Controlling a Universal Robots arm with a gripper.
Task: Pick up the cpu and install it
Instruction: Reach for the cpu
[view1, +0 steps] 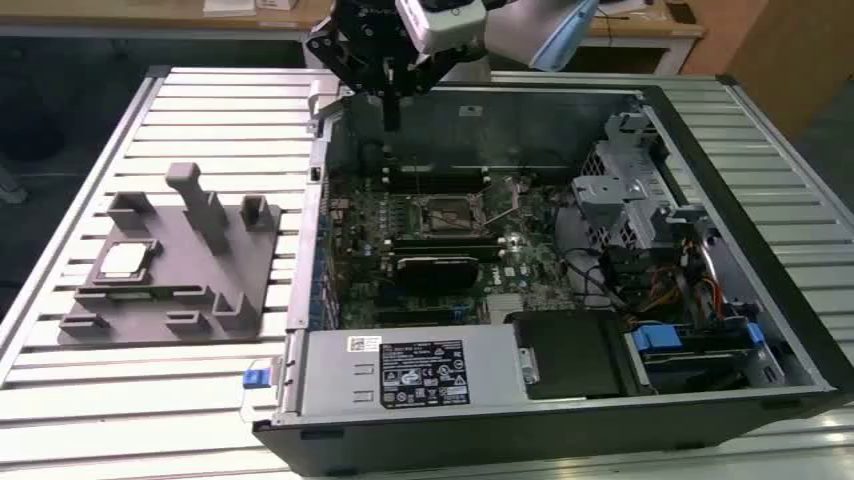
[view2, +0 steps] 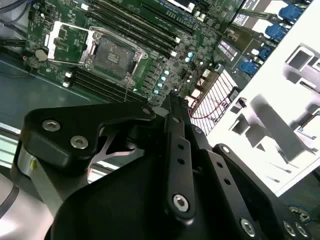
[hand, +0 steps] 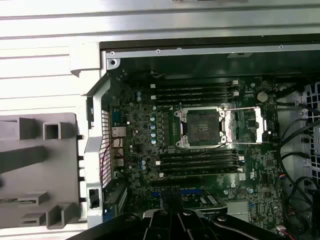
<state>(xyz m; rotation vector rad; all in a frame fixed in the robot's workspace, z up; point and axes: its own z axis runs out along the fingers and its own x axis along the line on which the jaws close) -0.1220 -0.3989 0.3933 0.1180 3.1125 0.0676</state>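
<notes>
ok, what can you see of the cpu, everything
The cpu is a small flat square chip with a silver-grey metal top and a thin darker rim. It lies flat, top up, in a recess of the grey tray at the exterior view's left, outside the case. Only the tray touches it. The tool hangs over the case's far edge, well away from it.

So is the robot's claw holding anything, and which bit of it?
Nothing. The gripper hangs empty above the computer case, while the cpu lies on the grey tray, well apart.
</notes>
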